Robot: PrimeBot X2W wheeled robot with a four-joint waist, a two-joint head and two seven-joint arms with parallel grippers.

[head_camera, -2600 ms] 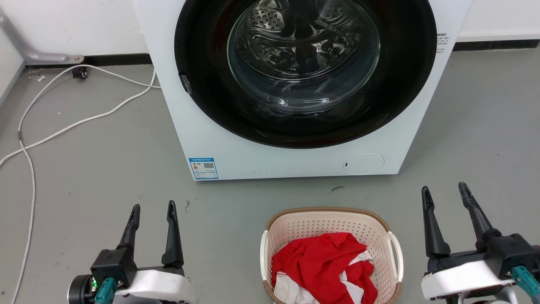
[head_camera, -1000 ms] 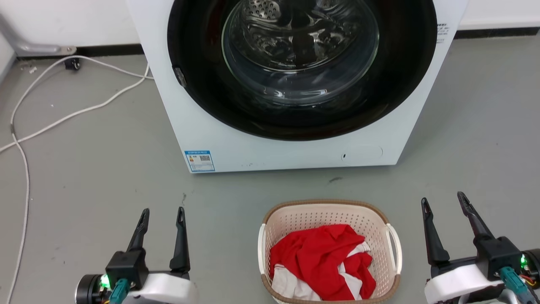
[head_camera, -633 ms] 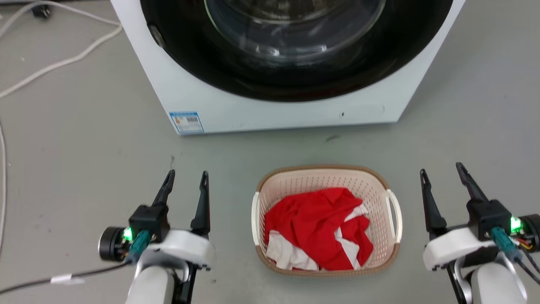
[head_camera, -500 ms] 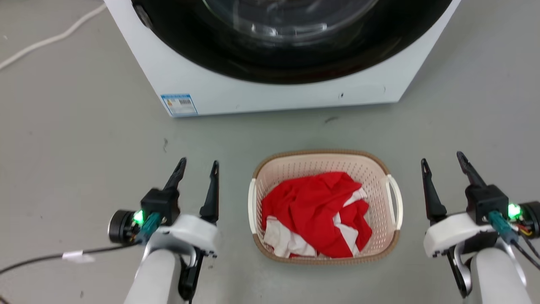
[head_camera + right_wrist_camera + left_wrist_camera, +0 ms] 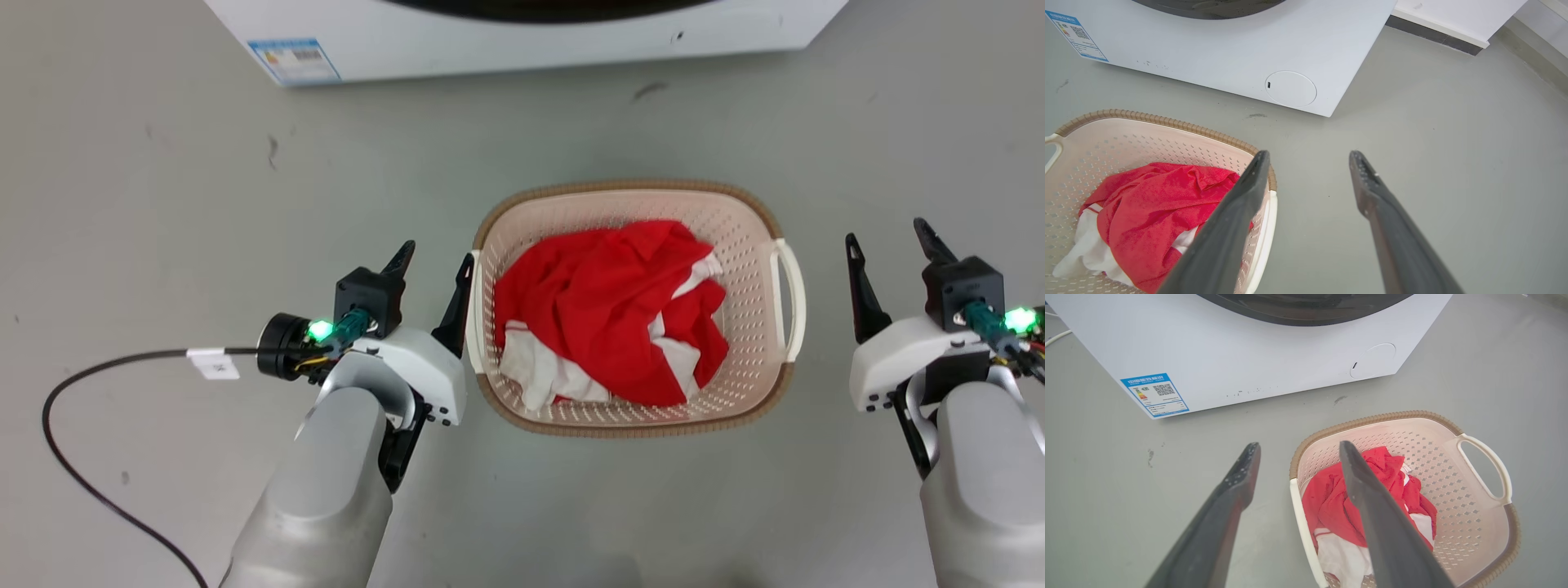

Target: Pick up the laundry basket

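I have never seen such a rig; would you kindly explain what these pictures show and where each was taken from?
It is a two-armed wheeled robot. One picture comes from its head camera, looking down at a grey floor; the other two come from wrist cameras, looking along each arm's dark fingers. A laundry basket holding red and white clothes stands before a washing machine. The left gripper and right gripper flank it, both open, holding nothing.
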